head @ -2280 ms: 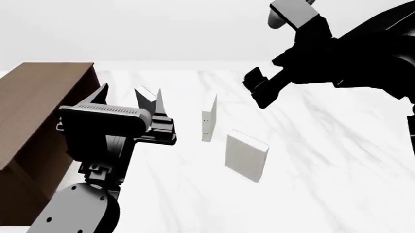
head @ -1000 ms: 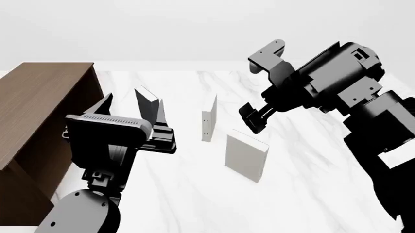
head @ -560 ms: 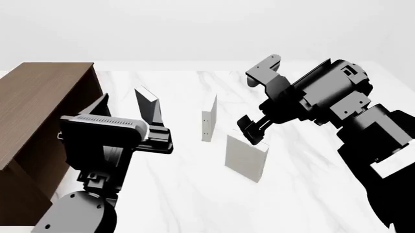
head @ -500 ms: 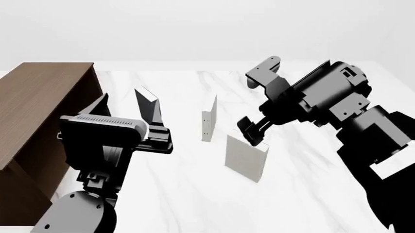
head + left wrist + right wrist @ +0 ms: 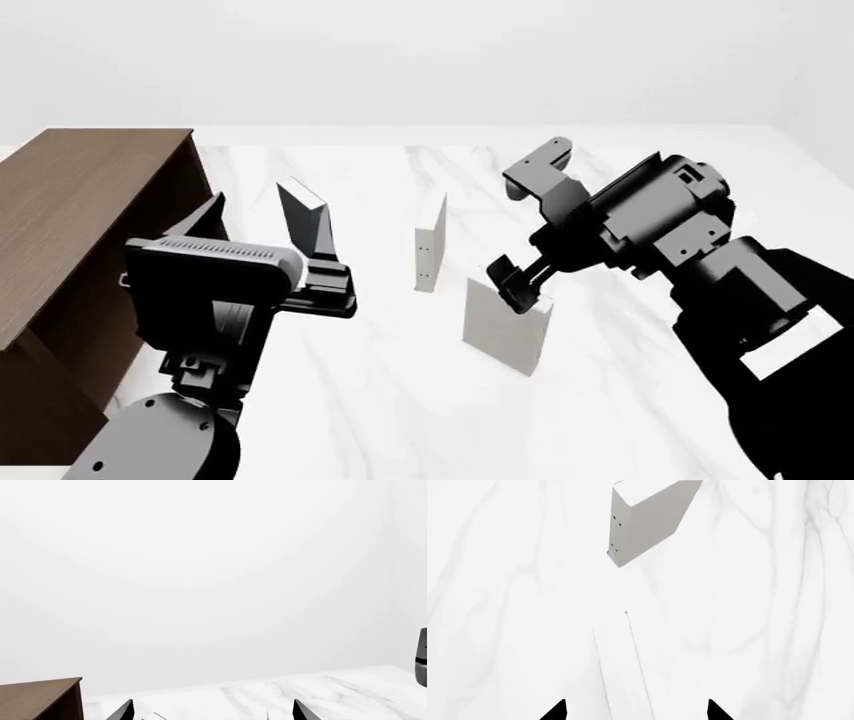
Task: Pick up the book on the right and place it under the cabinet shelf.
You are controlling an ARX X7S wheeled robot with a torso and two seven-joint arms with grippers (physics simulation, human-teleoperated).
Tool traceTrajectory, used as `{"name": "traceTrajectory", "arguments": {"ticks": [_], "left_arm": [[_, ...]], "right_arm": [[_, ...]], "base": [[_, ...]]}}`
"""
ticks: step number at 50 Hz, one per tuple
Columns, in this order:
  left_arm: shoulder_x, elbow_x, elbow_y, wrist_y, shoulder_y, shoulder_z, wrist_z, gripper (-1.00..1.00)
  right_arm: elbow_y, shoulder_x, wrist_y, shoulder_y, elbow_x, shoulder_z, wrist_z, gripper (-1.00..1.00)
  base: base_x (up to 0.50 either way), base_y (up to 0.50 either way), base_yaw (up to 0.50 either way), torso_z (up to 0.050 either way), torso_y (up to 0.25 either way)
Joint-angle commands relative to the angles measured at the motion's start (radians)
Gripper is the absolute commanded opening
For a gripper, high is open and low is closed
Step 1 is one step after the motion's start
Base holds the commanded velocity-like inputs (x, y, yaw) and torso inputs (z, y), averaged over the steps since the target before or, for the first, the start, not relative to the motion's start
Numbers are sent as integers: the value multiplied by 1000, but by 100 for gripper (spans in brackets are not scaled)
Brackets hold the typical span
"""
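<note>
Standing cut off at the head view's left edge, the tall dark brown wood-grain cabinet [image 5: 80,230] shows only its top and one side wall; its inside, and any shelf board there, is hidden from every view. The left wrist view catches just a corner of that cabinet [image 5: 40,700] and two dark fingertips [image 5: 123,712] at the frame's border. The left gripper [image 5: 267,215] hovers in front of the cabinet with its jaws spread wide and nothing between them. One of its grey fingers overlaps a dark, upright book [image 5: 304,215], so most of that book's cover is hard to make out.

Further right, a thin white book with small dark dots [image 5: 429,245] stands on edge on the white marble-veined table [image 5: 400,400]. The right wrist view shows the same dotted book [image 5: 647,517], its upper part cut off.

Just right of it stands the plain off-white, squarish, fairly thick book [image 5: 506,325], upright on the table, its unmarked cover facing the camera and its top edge partly covered by the right gripper [image 5: 514,282]. That black gripper sits at the book's top edge; whether its pads touch the covers cannot be told. In the right wrist view the jaws are parted, two dark fingertips [image 5: 557,711] flanking the pale book [image 5: 620,670], which almost blends into the marble there, only faint edge lines marking it.
</note>
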Motion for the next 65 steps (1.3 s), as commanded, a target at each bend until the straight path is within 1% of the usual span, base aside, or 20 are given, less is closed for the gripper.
{"name": "traceTrajectory", "arguments": {"ticks": [1, 16, 31, 46, 55, 65], "left_arm": [[-4, -4, -2, 3, 0, 4, -4, 100], [-9, -12, 5, 4, 3, 4, -14, 100], [-20, -31, 27, 18, 35, -15, -19, 100], [-29, -38, 28, 23, 40, -13, -23, 100], [-34, -42, 30, 16, 30, -9, -26, 100], [-39, -50, 44, 0, 23, -7, -34, 100]], "right_arm": [[93, -37, -66, -20, -20, -8, -19, 100], [135, -54, -99, -44, -26, -11, -28, 100], [185, -74, -133, -56, -35, -12, -33, 100], [398, -162, -256, -66, -74, -29, -92, 100], [449, -181, -285, -69, -84, -30, -105, 100], [452, -182, -287, -78, -88, -24, -103, 100]], "base": [[0, 0, 0, 0, 0], [0, 0, 0, 0, 0], [0, 0, 0, 0, 0], [0, 0, 0, 0, 0], [0, 0, 0, 0, 0], [0, 0, 0, 0, 0]]}}
